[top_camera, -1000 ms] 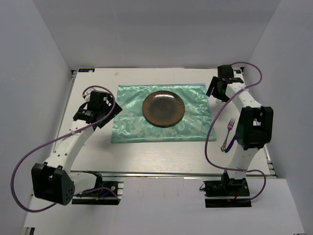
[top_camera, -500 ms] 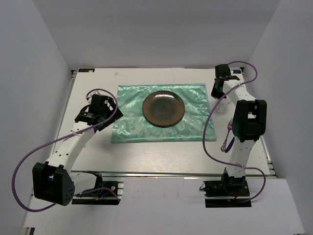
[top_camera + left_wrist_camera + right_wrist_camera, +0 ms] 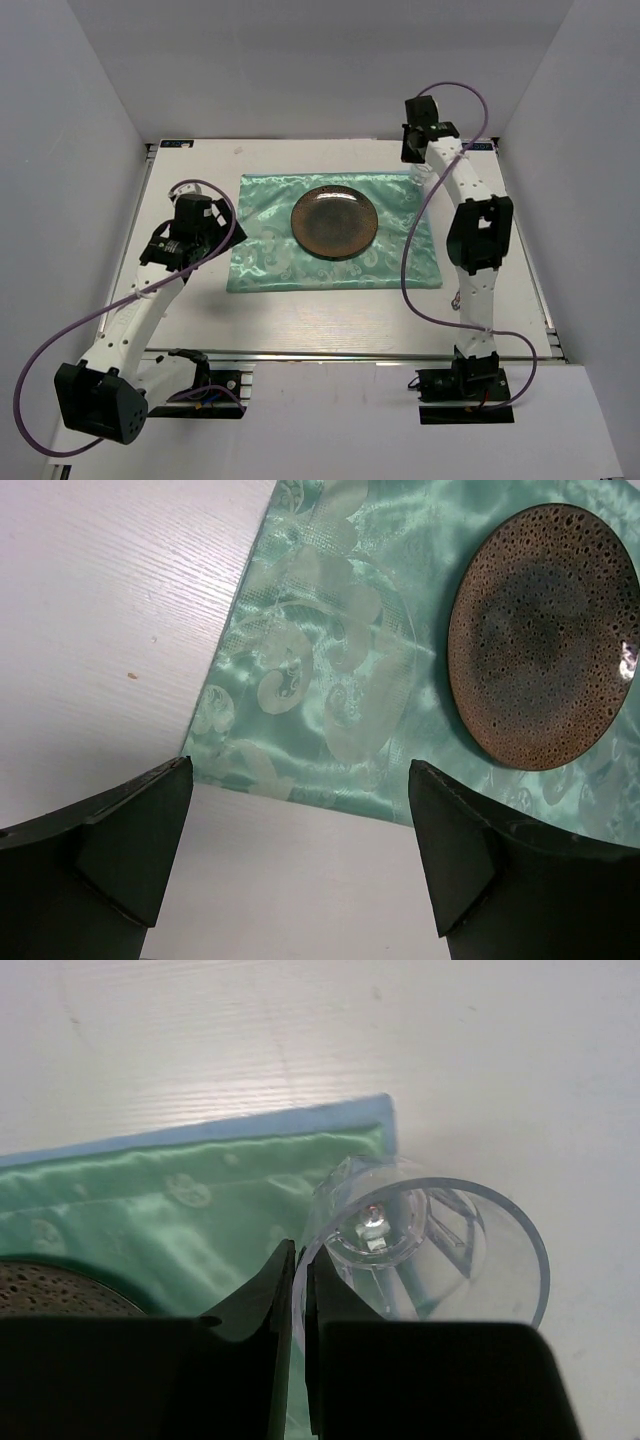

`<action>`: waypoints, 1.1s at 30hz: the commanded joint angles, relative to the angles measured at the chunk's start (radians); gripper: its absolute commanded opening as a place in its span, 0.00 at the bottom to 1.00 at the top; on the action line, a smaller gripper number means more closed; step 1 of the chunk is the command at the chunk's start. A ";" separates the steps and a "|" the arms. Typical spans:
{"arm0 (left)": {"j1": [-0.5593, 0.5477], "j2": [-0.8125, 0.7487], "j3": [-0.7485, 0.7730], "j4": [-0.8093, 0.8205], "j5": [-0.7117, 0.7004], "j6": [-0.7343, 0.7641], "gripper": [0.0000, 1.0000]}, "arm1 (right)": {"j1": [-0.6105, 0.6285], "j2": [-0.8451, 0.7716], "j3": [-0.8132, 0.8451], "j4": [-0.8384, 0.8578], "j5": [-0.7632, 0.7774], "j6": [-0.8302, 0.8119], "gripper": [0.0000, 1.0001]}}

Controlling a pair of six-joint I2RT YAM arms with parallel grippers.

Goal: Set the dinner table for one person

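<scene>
— What did the overhead view show?
— The white surface [image 3: 300, 325] ran from the arm bases to the back wall. A mint-green mat [image 3: 265, 265] lay across its middle, and a brown speckled plate [image 3: 334, 221] sat on the mat. The left arm [image 3: 150, 290] hung just beside the mat's left edge. The right arm [image 3: 470, 200] reached to the mat's far right corner.
— And the left wrist?
— The left jaws stood wide apart and held nothing. They were above a corner of the mat, with the plate off to the right.
— The right wrist?
— The right jaws were pinched together on the rim of a clear glass [image 3: 440, 1250]. It was over the mat's corner and the bare surface beside it.
</scene>
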 commanded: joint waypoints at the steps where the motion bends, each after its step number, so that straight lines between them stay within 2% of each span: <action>1: 0.002 -0.020 0.034 -0.026 0.001 0.067 0.98 | 0.020 0.085 0.126 -0.075 -0.044 -0.045 0.00; 15: 0.002 -0.025 -0.030 0.008 0.044 0.136 0.98 | 0.049 0.157 0.120 -0.015 -0.117 -0.013 0.00; 18: 0.002 -0.036 -0.035 0.010 0.040 0.141 0.98 | 0.050 0.156 0.125 -0.007 -0.119 -0.009 0.15; 19: 0.002 -0.040 -0.037 0.010 0.038 0.141 0.98 | 0.052 0.153 0.125 -0.007 -0.123 -0.009 0.24; 20: 0.002 -0.040 -0.038 0.011 0.038 0.141 0.98 | 0.053 0.141 0.125 -0.004 -0.127 -0.007 0.37; 21: 0.002 -0.043 -0.040 0.013 0.038 0.142 0.98 | 0.052 0.131 0.125 -0.004 -0.122 -0.003 0.57; 22: 0.002 -0.045 -0.040 0.010 0.037 0.142 0.98 | 0.053 0.119 0.122 -0.003 -0.119 0.007 0.63; 23: 0.002 -0.048 -0.040 0.008 0.033 0.139 0.98 | 0.049 0.084 0.117 0.000 -0.134 0.014 0.73; 24: 0.002 -0.048 -0.043 0.007 0.032 0.139 0.98 | 0.041 0.062 0.108 0.007 -0.143 0.034 0.89; 27: -0.009 -0.056 -0.043 -0.006 0.003 0.133 0.98 | 0.029 -0.066 0.010 0.034 -0.165 0.033 0.89; 31: 0.000 -0.051 -0.004 -0.055 -0.005 0.165 0.98 | -0.057 -0.322 -0.232 0.030 -0.160 0.060 0.89; 33: 0.000 -0.063 -0.007 -0.072 -0.061 0.198 0.98 | -0.087 -0.433 -0.477 0.101 -0.169 0.106 0.89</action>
